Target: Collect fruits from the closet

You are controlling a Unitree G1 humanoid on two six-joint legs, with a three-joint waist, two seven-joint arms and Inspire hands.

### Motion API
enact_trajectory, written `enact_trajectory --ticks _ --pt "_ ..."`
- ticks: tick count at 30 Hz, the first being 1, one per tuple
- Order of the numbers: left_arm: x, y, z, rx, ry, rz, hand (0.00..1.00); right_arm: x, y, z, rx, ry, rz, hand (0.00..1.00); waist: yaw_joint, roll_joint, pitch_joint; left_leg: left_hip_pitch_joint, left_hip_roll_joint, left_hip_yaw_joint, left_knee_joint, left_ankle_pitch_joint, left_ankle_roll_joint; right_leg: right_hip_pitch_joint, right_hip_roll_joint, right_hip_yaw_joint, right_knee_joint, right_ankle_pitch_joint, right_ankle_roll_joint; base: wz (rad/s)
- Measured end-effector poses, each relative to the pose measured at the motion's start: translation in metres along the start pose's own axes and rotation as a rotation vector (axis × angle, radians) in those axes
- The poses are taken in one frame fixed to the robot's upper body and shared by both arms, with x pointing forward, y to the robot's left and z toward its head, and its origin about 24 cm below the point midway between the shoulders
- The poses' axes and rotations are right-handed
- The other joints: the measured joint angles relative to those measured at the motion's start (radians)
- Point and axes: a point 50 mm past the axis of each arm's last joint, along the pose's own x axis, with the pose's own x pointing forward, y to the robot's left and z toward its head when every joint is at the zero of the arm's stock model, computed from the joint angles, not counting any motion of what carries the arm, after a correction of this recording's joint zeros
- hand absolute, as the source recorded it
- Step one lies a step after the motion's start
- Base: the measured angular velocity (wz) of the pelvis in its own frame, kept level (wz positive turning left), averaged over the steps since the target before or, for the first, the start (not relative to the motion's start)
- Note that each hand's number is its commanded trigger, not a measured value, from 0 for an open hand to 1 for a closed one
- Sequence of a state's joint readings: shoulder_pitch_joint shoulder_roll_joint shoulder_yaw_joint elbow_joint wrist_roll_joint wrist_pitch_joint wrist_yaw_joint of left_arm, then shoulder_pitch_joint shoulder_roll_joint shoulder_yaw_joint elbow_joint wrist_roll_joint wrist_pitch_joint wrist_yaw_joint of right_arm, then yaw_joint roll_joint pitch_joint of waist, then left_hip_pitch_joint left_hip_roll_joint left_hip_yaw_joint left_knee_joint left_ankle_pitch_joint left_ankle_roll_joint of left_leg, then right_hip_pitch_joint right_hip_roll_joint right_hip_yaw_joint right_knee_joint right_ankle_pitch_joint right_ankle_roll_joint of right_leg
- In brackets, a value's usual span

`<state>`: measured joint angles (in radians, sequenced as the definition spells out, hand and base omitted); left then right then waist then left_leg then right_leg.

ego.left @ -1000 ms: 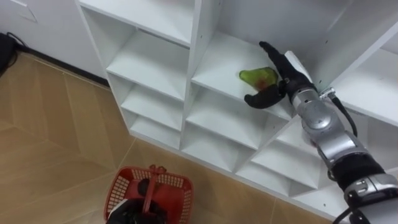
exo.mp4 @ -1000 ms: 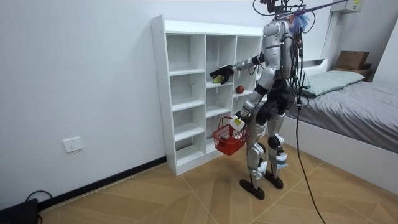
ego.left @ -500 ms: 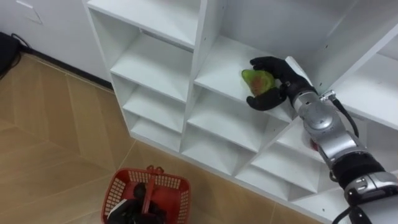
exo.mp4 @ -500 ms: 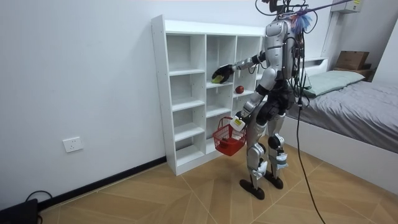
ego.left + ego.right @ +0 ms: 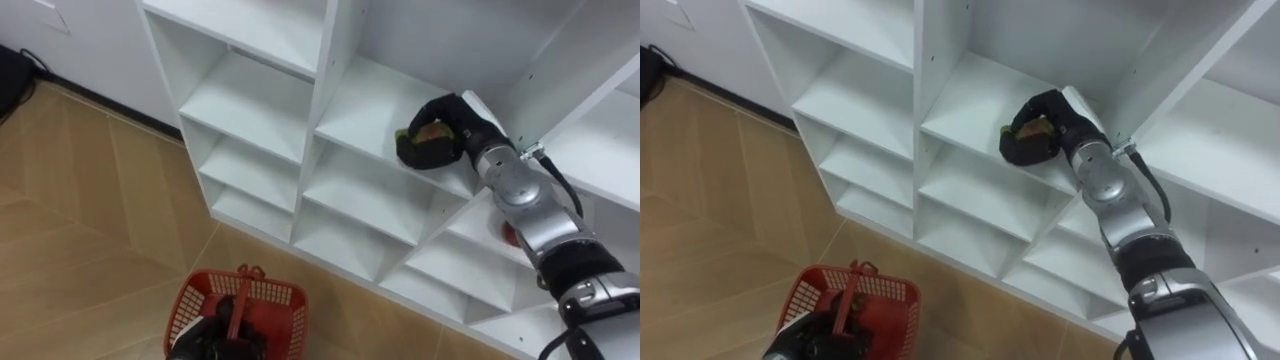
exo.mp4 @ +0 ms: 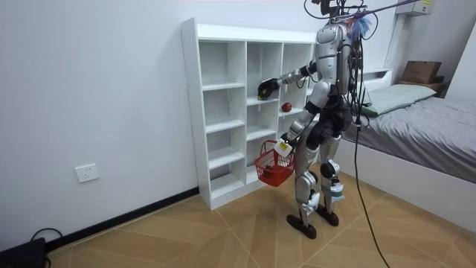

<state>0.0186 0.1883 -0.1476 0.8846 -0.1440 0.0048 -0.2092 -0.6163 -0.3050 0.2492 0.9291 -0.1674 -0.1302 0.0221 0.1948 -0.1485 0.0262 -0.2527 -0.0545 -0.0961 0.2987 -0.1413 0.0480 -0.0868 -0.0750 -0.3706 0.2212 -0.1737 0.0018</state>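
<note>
One fruit (image 5: 424, 131), green, was found clamped in the right hand (image 5: 450, 112) on the closet shelf (image 5: 360, 105), where the fingers had been spread a second before. Grasp judged secured; transfer to the basket (image 5: 205, 300), gripped by the left hand (image 5: 225, 338), remained undone.

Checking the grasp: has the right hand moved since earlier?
Yes: the right hand has curled its fingers round the green fruit, staying nearly in place.

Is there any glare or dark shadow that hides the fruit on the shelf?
Left eye view: no glare; the right hand, curled round the green fruit, covers most of it. Room view: even light, the closet compartments only softly shaded.
</note>
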Motion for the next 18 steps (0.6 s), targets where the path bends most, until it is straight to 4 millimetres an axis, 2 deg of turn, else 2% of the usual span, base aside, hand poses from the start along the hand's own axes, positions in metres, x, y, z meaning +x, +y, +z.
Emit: enact_trajectory --ticks 10,18 --pt "0.0001 -0.0006 0.0000 0.000 0.000 -0.003 1.00 0.0000 0.0001 -0.0002 0.005 0.001 0.004 1.00 0.001 0.002 0.0015 0.000 0.000 0.000 0.000 0.000 0.000 0.001 0.001 0.003 0.000 0.000 0.000 0.00" --pt "0.0027 -0.0029 0.0074 0.022 -0.016 -0.013 1.00 -0.0002 0.0017 0.0078 -0.001 -0.029 0.018 1.00 -0.008 0.006 0.0041 0.002 0.001 0.009 0.006 0.000 0.000 -0.002 0.001 0.015 -0.001 0.000 0.000 -0.01"
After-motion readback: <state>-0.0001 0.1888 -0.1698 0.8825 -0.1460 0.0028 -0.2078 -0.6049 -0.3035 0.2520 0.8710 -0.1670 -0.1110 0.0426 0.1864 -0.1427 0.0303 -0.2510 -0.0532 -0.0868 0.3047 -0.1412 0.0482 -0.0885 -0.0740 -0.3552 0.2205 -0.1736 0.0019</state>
